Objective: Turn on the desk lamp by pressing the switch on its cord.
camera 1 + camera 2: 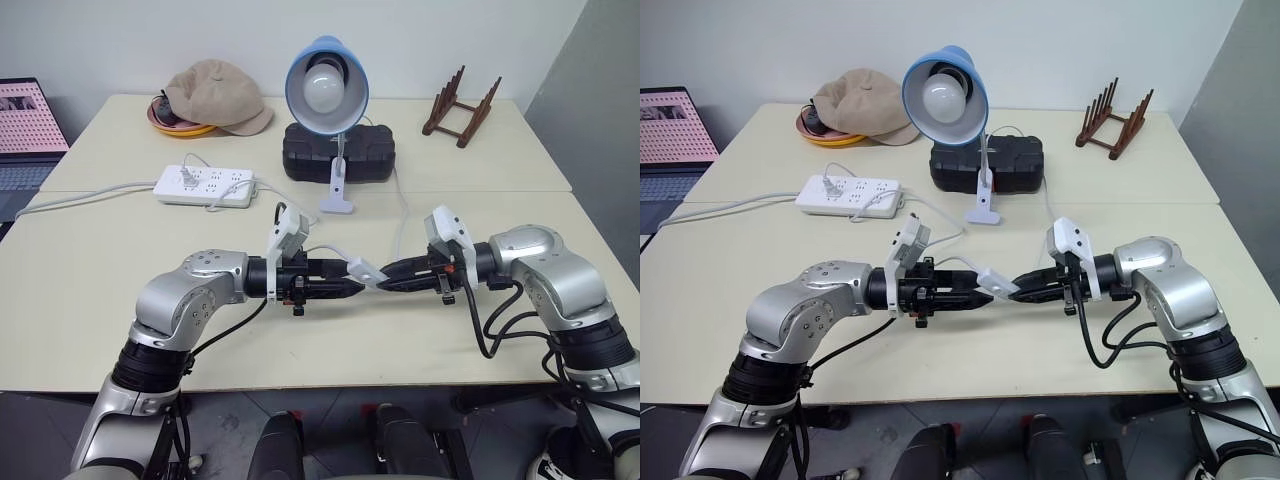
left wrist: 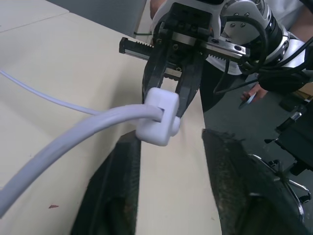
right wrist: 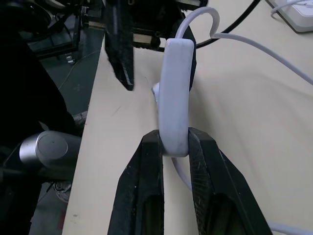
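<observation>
Switch (image 3: pixel 175 93), a small white oblong plastic piece on the thin white flexible cord (image 1: pixel 402 215), hung above the near part of the pale beige surface (image 1: pixel 120 290), between the two tools. Right tool (image 3: pixel 175 147) held one end of it, its two black fingers (image 3: pixel 146 166) clamped on the plastic. Left tool (image 1: pixel 985 290) met the switch from the left; its fingers stood on either side of the other end with a gap still showing, so whether they gripped it could not be told. Both tools pointed toward each other, nearly level, above the surface.

Farther back stood the desk lamp (image 1: pixel 326 85) with a light-blue dome shade, a large round white bulb and a white clip base, its bulb unlit. Behind its base lay a black ribbed case (image 1: pixel 365 150). To the left lay a long white power strip (image 1: pixel 205 186), and beyond that a beige cap (image 1: pixel 215 95) on an orange dish. A brown wooden rack (image 1: pixel 460 108) stood at the far right.
</observation>
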Robot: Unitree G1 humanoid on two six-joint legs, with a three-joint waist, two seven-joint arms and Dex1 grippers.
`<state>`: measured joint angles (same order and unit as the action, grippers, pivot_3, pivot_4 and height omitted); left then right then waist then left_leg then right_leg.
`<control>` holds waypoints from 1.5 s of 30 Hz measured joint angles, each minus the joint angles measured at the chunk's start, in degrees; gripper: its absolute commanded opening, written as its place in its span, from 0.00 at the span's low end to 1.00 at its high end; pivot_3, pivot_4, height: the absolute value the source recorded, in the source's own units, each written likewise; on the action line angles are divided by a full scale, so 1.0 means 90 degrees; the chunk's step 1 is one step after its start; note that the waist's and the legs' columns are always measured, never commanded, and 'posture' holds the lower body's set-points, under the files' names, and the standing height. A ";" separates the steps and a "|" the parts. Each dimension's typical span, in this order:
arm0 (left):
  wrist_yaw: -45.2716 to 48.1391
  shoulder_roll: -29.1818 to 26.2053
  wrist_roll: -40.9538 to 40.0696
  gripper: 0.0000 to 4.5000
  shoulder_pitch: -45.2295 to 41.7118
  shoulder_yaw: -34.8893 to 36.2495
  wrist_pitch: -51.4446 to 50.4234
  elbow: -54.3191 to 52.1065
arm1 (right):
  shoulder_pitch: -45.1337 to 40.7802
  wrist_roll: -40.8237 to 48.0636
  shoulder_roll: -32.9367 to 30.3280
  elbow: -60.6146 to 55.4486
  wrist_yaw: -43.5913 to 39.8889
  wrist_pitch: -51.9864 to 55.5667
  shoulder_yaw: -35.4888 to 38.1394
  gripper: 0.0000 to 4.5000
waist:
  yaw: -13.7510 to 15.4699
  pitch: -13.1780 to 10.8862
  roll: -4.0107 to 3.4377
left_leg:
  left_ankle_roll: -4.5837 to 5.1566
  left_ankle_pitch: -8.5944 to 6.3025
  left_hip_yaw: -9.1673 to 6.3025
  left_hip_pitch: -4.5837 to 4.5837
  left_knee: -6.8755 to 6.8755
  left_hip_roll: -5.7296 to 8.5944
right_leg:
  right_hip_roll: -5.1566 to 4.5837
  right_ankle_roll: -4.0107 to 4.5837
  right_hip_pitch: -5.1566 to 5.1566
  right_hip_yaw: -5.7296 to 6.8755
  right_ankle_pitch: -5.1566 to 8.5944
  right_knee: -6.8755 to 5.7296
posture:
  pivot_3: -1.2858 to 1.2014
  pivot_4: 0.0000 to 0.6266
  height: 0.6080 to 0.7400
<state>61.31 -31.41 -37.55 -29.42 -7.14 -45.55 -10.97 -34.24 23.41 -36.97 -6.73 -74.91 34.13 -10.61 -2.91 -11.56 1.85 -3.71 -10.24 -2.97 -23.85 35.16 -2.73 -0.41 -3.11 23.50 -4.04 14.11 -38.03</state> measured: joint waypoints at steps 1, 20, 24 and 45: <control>-0.0003 0.0004 0.0002 0.21 0.0000 0.0000 0.0000 0.0000 | 0.0000 0.0026 0.0001 -0.0010 -0.0001 0.0008 -0.0005 0.08 | 0.0000 0.0000 0.0000 | 0.0000 0.0000 0.0000 0.0000 0.0000 0.0000 | 0.0000 0.0000 0.0000 0.0000 0.0000 0.0000 | 0.52 0.24 1.00; 0.0005 0.0051 -0.0047 0.42 0.0139 0.0029 0.0081 -0.0027 | -0.0002 0.0055 0.0014 -0.0032 0.0059 0.0011 -0.0094 0.08 | 0.0000 0.0000 0.0000 | 0.0000 0.0000 0.0000 0.0000 0.0000 0.0000 | 0.0000 0.0001 0.0000 0.0000 0.0001 0.0001 | 0.52 0.24 1.00; 0.0054 -0.0092 -0.0052 0.58 0.0218 0.0031 0.0068 -0.0057 | -0.0092 0.0029 0.0055 0.0070 0.0132 -0.0051 -0.0107 0.08 | -0.0011 0.0000 0.0000 | 0.0000 0.0000 0.0000 0.0000 0.0000 0.0000 | 0.0000 0.0001 0.0001 0.0000 0.0001 0.0001 | 0.52 0.24 1.00; -0.0737 -0.1368 0.0982 1.00 0.1189 0.1126 0.1220 -0.1026 | -0.1235 -0.2682 0.0499 0.3635 0.0742 -0.2899 -0.1384 0.59 | -0.0025 -0.0001 0.0000 | -0.0001 0.0000 0.0009 -0.0003 -0.0010 -0.0002 | -0.0003 0.0005 0.0007 -0.0002 0.0003 0.0006 | 0.52 0.24 1.00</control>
<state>54.67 -43.72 -28.71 -18.73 2.99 -34.57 -20.21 -45.35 -0.72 -32.48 25.98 -68.23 8.04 -23.07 -3.13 -11.58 1.84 -3.71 -10.25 -2.89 -23.88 35.08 -2.75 -0.43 -3.06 23.57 -4.06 14.14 -37.98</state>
